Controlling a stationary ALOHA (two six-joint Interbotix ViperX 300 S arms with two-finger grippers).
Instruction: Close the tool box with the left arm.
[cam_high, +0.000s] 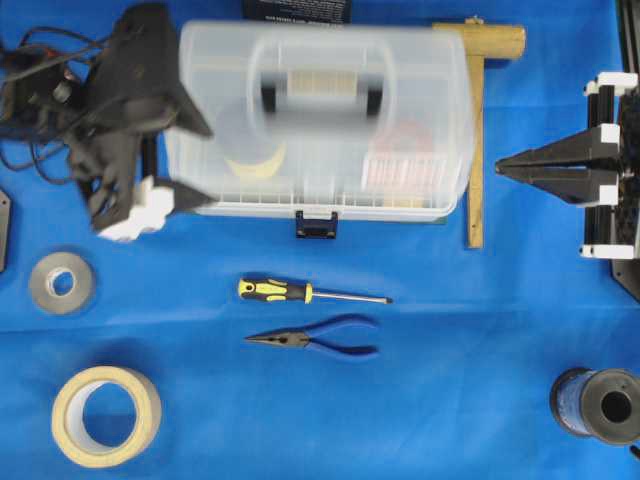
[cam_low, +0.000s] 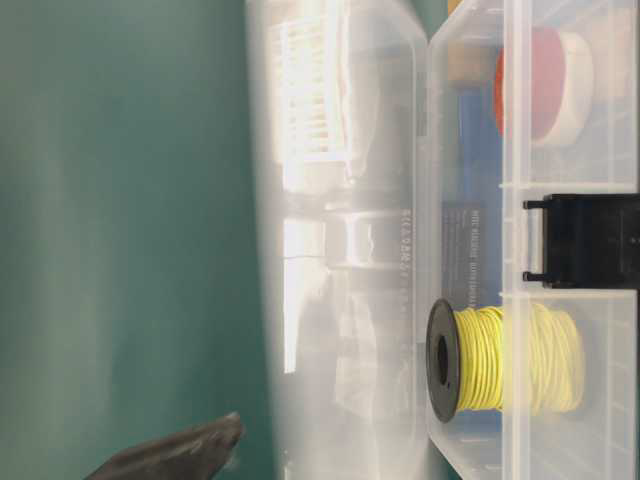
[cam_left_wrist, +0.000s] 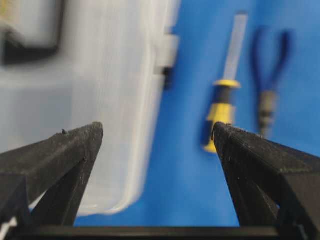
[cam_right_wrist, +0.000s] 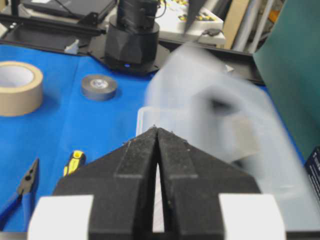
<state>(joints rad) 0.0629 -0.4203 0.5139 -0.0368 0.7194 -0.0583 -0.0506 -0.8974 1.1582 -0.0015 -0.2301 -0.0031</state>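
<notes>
The clear tool box (cam_high: 320, 130) lies at the back middle of the blue cloth, its black latch (cam_high: 316, 224) at the front edge. Its lid with the black handle (cam_high: 320, 85) is blurred over the base. In the table-level view the lid (cam_low: 340, 250) stands apart from the base (cam_low: 570, 420). My left gripper (cam_high: 208, 168) is open and empty at the box's left end. In the left wrist view (cam_left_wrist: 157, 130) the box corner (cam_left_wrist: 110, 125) is by the left finger. My right gripper (cam_high: 503, 168) is shut and empty, right of the box, and also shows in its wrist view (cam_right_wrist: 158, 129).
A yellow screwdriver (cam_high: 310, 292) and blue pliers (cam_high: 315, 338) lie in front of the box. Masking tape (cam_high: 105, 415) and grey tape (cam_high: 62, 283) sit front left, and a black spool (cam_high: 600, 405) front right. A wooden mallet (cam_high: 475, 130) lies by the box's right side.
</notes>
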